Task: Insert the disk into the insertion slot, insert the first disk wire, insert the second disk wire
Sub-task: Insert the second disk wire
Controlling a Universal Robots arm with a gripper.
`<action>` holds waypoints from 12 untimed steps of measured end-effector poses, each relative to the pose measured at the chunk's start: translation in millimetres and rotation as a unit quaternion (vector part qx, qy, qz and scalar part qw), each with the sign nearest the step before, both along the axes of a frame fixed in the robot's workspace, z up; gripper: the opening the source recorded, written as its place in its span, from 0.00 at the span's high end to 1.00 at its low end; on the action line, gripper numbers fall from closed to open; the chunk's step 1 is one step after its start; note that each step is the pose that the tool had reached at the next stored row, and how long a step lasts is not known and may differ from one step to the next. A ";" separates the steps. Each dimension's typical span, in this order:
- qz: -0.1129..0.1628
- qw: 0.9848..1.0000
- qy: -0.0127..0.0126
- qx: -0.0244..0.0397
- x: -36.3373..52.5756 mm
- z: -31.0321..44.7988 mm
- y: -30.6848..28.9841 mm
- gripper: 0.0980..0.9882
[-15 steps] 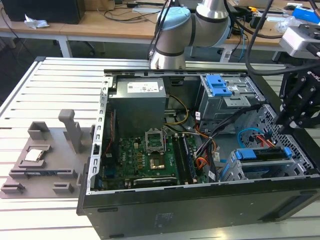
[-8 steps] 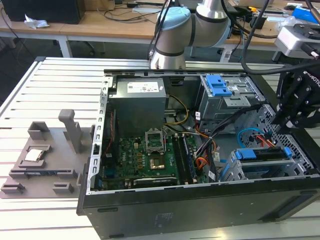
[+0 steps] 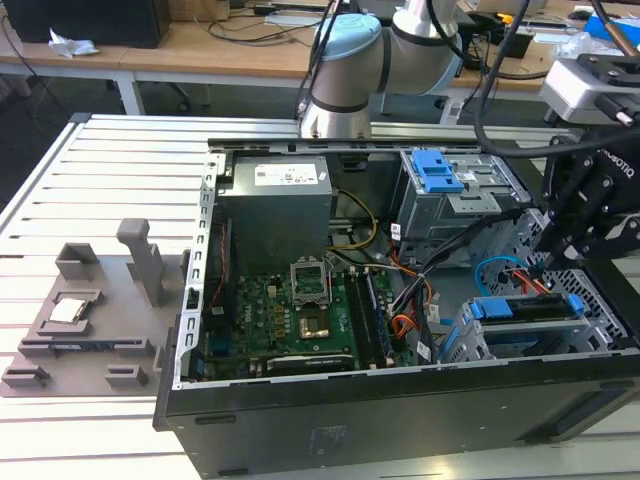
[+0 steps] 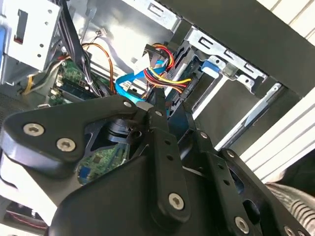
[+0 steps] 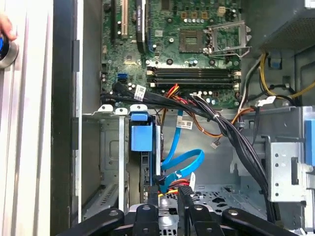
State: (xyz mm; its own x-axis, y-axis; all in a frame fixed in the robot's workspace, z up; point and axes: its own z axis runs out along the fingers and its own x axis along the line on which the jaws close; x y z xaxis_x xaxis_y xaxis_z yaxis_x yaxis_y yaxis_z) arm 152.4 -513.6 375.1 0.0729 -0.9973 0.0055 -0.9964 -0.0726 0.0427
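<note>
The disk (image 3: 525,308), in its blue carrier, sits inside the silver insertion slot (image 3: 497,347) at the case's front corner, on the exterior view's right. My gripper (image 3: 548,268) hangs just above the disk's rear end. In both wrist views the black fingers (image 5: 153,195) stand close together, astride but not yet gripping a connector with red, yellow and black wires (image 5: 171,186) at the disk's (image 5: 146,169) end. A blue flat wire (image 5: 183,162) loops beside it. The second wrist view shows my gripper (image 4: 170,105), the coloured wires (image 4: 170,77), the carrier's blue tab (image 4: 209,66) and the slot's rim (image 4: 235,61).
A motherboard (image 3: 290,320) and a grey power supply (image 3: 275,215) fill the case. A taller grey bay with a blue latch (image 3: 437,170) stands behind the slot. A black cable bundle (image 5: 224,130) crosses nearby. A grey fixture plate (image 3: 90,320) lies on the exterior view's left.
</note>
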 end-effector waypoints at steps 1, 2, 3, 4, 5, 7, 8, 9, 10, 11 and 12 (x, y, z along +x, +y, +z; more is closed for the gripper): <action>0.011 1.000 0.000 -0.001 -0.8 -0.6 0.0 0.77; 0.018 1.000 0.000 -0.003 -2.3 -1.0 0.0 0.77; 0.023 1.000 0.000 -0.006 -4.6 -1.7 0.0 0.77; 0.025 1.000 0.000 -0.007 -5.9 -2.3 0.0 0.77; 0.026 1.000 0.000 -0.007 -7.2 -2.9 0.0 0.77; 0.033 0.999 0.000 -0.008 -10.1 -4.9 0.0 0.77; 0.038 0.999 0.000 -0.008 -10.8 -5.8 0.0 0.77; 0.049 0.999 0.000 -0.008 -11.2 -6.9 0.1 0.77; 0.065 0.998 0.000 -0.009 -12.4 -9.1 0.0 0.77; 0.070 0.997 0.000 -0.010 -12.8 -10.0 0.0 0.77; 0.072 0.997 0.000 -0.010 -13.0 -10.5 0.0 0.77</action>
State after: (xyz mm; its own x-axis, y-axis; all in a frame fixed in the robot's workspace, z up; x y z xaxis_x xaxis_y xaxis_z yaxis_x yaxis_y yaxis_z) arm 139.5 -513.6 364.6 0.2157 -0.9761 0.0258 -0.9757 -0.2144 0.0453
